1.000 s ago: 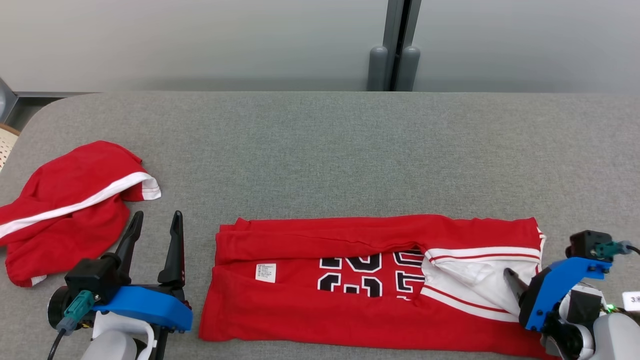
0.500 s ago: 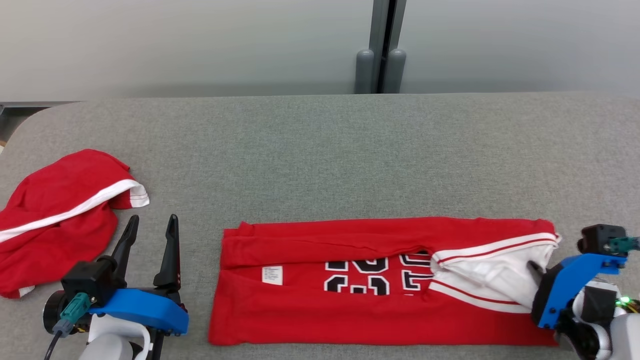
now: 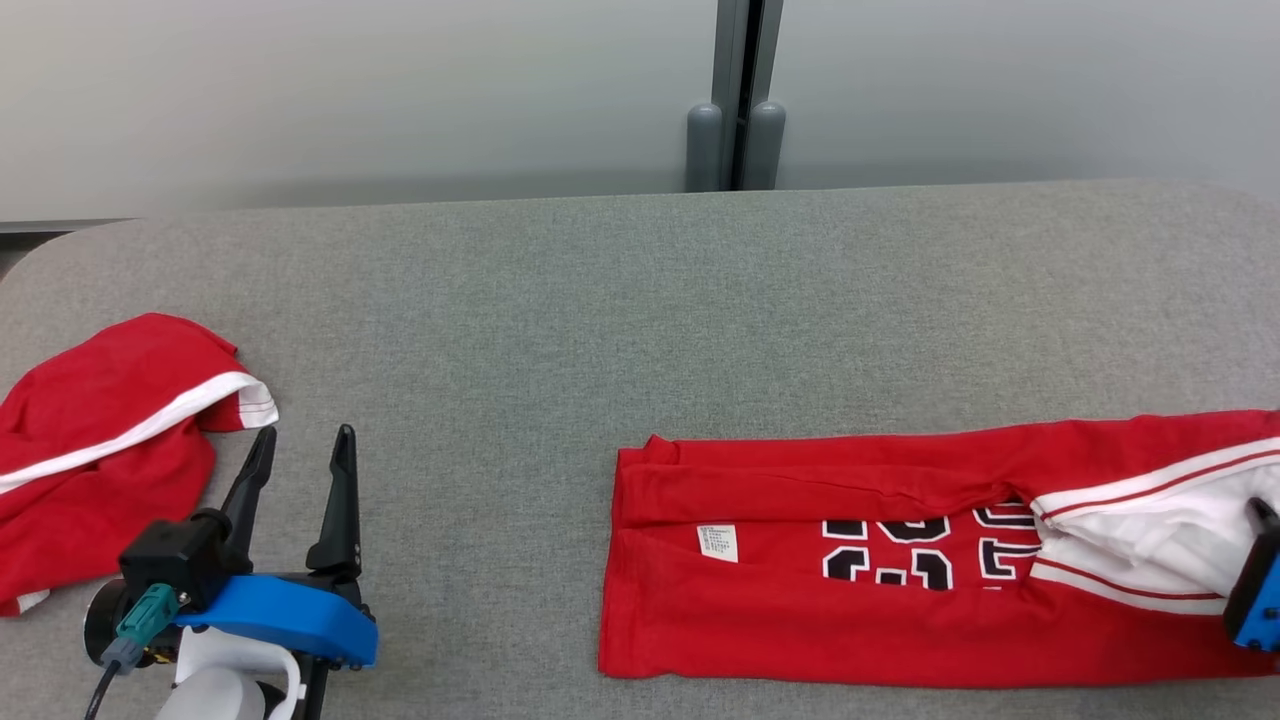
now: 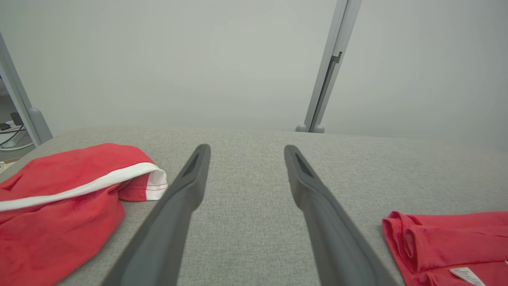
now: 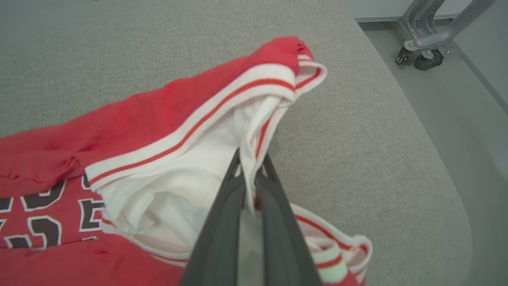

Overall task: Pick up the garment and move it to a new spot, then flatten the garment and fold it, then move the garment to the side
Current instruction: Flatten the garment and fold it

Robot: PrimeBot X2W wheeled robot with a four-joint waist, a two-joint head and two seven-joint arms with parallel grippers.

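Note:
The garment [image 3: 860, 590] is a red jersey with black-and-white numbers, folded into a long band on the grey table [image 3: 600, 300]; its right end runs past the head view's right edge. My right gripper [image 3: 1258, 510] is shut on the garment's white, red-striped trim. The right wrist view has the fingers [image 5: 250, 159] pinching that trim [image 5: 262, 119] and lifting it slightly off the cloth. My left gripper [image 3: 305, 435] stands open over bare table at the lower left, well apart from the garment's left end [image 4: 448, 242]. Nothing lies between its fingertips [image 4: 246, 147].
A second red garment with a white stripe [image 3: 100, 440] lies crumpled at the table's left end, just left of my left gripper [image 4: 59, 198]. The table's rounded right edge [image 5: 436, 167] is close to the held trim, with floor and a wheeled stand base [image 5: 426, 59] beyond.
My right gripper closed on the garment's white trim and dragged the whole garment to the right across the table. The head camera turned right too. The left arm stayed put.

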